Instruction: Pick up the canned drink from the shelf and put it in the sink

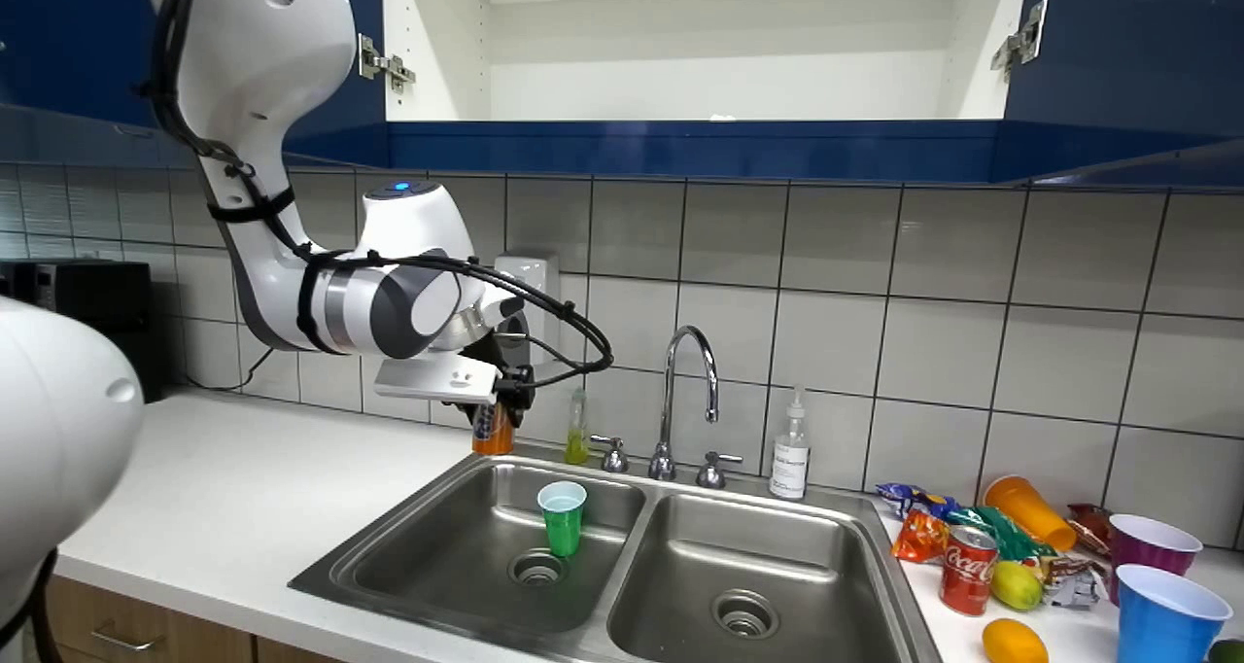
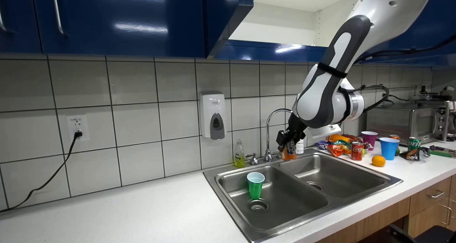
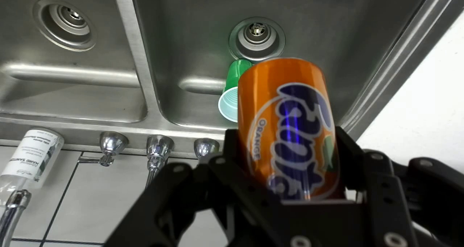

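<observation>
Picking up looks done: the claw [image 3: 286,137] pinches the orange can [image 3: 290,127] above the sink [image 1: 619,577], not yet in it, so lowering and letting go seem to remain

Sink [image 1: 623,566] and blue cabinets [image 2: 124,13] show a kitchen.

Bright over the flat white countertop [image 2: 124,214] in both exterior views. Glaring in white streaks off a glossy dark-blue cabinet door [image 2: 124,9]. In the wrist view, dark and soft around the black two-fingered gripper [image 3: 285,136] (streaked with glare down the orange cylindrical can [image 3: 288,122]).
</observation>
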`<state>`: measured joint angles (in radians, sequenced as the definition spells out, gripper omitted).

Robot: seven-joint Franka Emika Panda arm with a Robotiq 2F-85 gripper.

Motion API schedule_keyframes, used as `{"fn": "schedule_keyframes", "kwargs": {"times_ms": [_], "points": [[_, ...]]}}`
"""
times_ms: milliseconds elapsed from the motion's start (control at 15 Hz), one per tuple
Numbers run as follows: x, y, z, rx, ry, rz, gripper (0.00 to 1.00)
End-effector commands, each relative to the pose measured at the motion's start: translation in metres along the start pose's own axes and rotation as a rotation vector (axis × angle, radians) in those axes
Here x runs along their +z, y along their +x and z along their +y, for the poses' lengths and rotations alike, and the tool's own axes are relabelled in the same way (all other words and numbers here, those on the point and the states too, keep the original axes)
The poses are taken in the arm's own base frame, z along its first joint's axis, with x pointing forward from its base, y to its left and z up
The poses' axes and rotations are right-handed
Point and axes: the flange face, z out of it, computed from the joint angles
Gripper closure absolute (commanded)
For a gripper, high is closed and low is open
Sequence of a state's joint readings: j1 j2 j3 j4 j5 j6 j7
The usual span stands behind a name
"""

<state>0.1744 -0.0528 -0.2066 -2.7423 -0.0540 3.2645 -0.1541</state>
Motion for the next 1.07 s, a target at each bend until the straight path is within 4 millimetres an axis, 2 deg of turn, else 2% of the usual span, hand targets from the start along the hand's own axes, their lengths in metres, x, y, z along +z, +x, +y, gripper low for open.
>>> {"fn": "schedule_keyframes", "kwargs": {"times_ms": [0,67,133,200,400,1000], "points": [[0.0,0.0,0.0,0.0,0.0,0.0,0.37],[0.0,0.0,0.0,0.0,0.0,0.0,0.37],[0.0,0.0,0.0,0.0,0.0,0.0,0.62],[0.002,0.0,0.006,0.01,-0.009,0.005,0.62],[0.007,-0.004,0.004,0.003,-0.011,0.013,0.62],[0.029,-0.017,-0.01,-0.024,-0.003,0.047,0.62]]}}
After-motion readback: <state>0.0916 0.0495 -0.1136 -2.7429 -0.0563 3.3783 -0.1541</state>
